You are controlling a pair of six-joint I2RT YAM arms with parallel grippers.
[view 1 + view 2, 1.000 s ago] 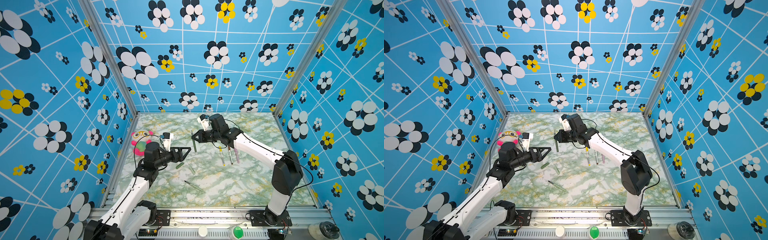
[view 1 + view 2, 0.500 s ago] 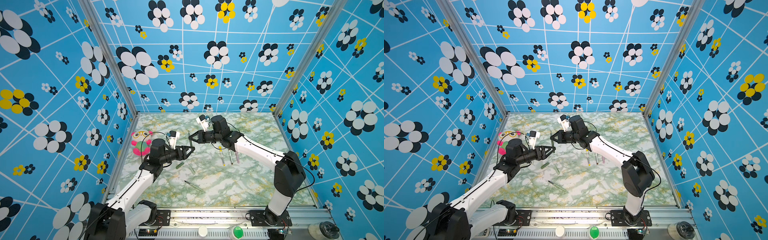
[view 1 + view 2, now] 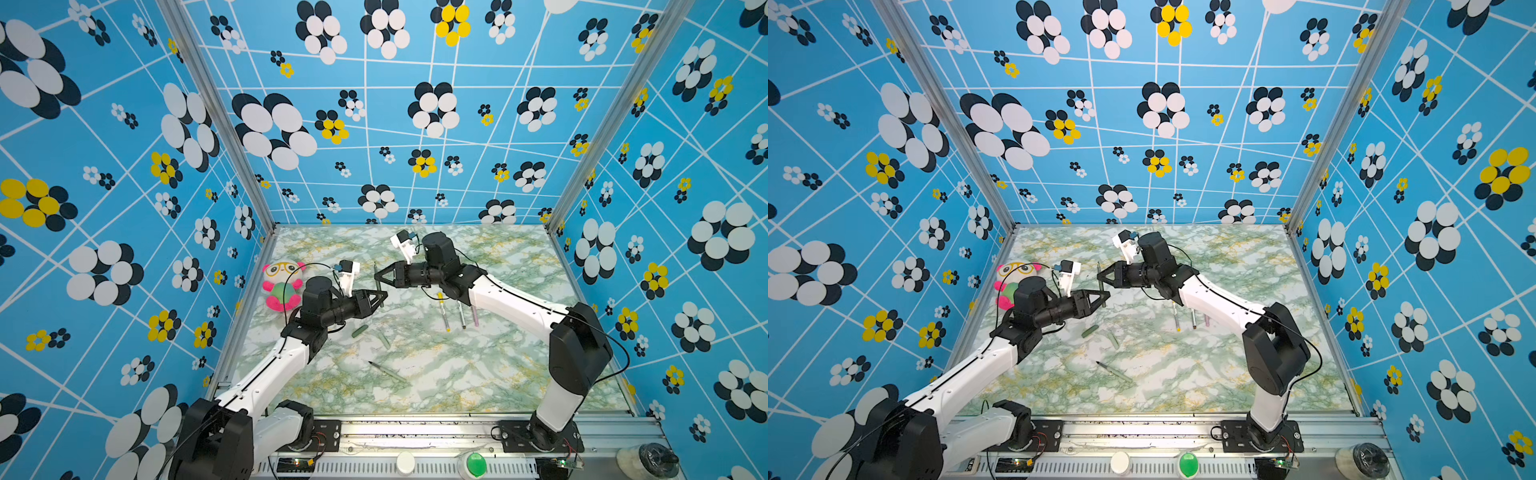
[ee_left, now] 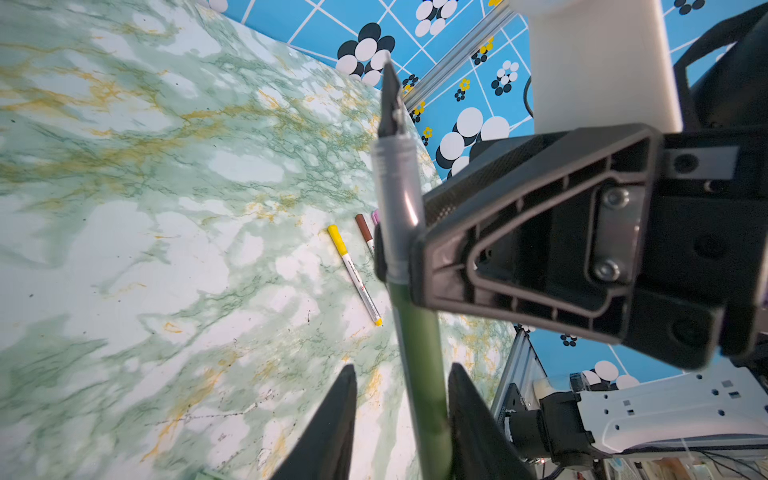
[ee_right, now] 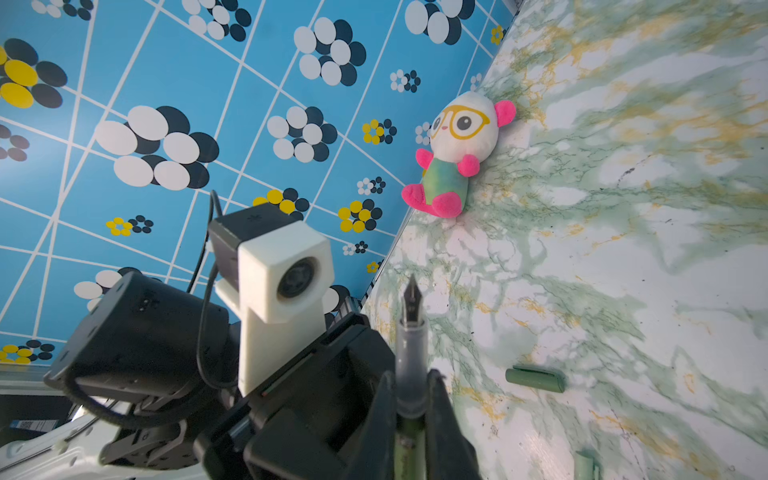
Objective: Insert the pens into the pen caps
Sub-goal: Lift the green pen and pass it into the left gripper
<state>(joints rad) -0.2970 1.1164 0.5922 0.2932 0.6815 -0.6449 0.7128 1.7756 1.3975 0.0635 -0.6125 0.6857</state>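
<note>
Mid-handover, as judged: right gripper (image 5: 411, 376) clamped on thin dark green stick pen (image 4: 419, 332), left gripper (image 4: 403, 368) parted astride barrel; next, close squarely before releasing.

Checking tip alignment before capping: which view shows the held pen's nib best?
Right wrist view: the nib is sharp and unobstructed, past the right gripper. Left wrist view shows it darker, blurrier. In both top views the dark green pen is a thin line, nib unreadable.

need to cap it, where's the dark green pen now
In both top views the dark green pen stands upright left of centre, held by the right gripper, with the left gripper around its lower barrel.
</note>
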